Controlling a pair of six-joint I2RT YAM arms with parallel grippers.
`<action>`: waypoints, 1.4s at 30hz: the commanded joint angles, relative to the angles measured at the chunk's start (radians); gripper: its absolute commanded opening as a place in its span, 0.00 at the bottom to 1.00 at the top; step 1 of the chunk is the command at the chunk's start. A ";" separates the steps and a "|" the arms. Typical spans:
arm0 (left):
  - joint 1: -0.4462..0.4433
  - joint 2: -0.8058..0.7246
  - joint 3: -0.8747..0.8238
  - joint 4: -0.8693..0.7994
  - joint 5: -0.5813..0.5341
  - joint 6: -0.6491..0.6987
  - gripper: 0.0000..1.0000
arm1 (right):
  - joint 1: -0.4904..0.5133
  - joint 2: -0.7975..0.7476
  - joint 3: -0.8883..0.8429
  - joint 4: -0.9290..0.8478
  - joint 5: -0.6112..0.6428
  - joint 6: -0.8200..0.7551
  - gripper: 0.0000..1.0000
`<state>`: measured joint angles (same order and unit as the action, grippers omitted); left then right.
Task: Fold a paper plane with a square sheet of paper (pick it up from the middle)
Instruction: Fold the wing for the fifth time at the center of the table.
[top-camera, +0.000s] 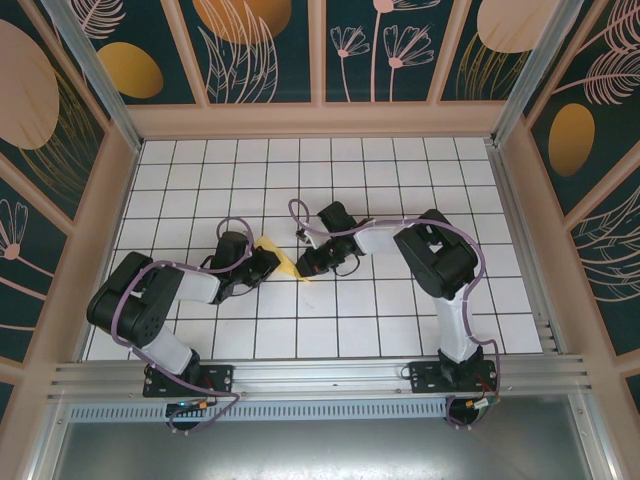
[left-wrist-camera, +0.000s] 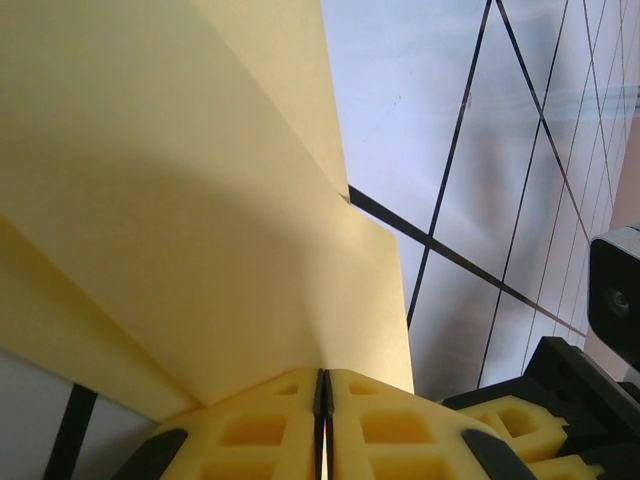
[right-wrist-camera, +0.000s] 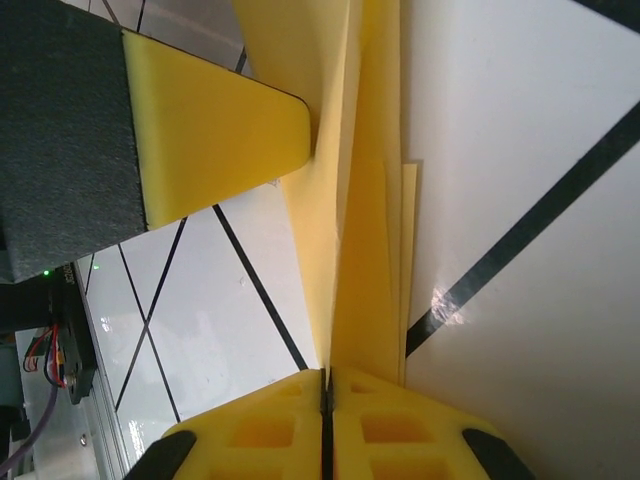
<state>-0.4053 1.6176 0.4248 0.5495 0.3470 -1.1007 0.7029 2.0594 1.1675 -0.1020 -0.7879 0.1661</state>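
1. A table (top-camera: 400, 170) of white tiles with thin black grid lines takes up the middle of the overhead frame.
2. Pale wooden edging (top-camera: 320, 121) borders it along the top, left and right.
3. Across the top of the frame, wall panels (top-camera: 265, 50) in dark teal carry line-drawn flowers, leaves and orange ovals; similar panels run down both sides.
4. A silvery metal post (top-camera: 95, 70) slants in at the upper left, and a second post (top-camera: 535, 65) at the upper right.
5. A ribbed aluminium rail (top-camera: 330, 375) crosses the lower frame along the table's near edge.
6. Below it, at the very bottom, lies a dull grey metal sheet (top-camera: 320, 450).
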 joint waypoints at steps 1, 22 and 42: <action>0.003 0.051 -0.019 -0.141 -0.096 0.014 0.13 | 0.000 -0.043 -0.027 -0.080 0.074 0.011 0.18; 0.004 0.053 -0.004 -0.181 -0.110 0.019 0.09 | 0.084 -0.004 0.128 -0.070 0.139 0.101 0.01; 0.003 0.090 0.003 -0.253 -0.172 0.021 0.06 | 0.053 0.018 0.036 -0.128 0.167 0.040 0.00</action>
<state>-0.4061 1.6272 0.4530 0.4862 0.3347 -1.1004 0.7742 2.0789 1.2526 -0.1543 -0.6365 0.2405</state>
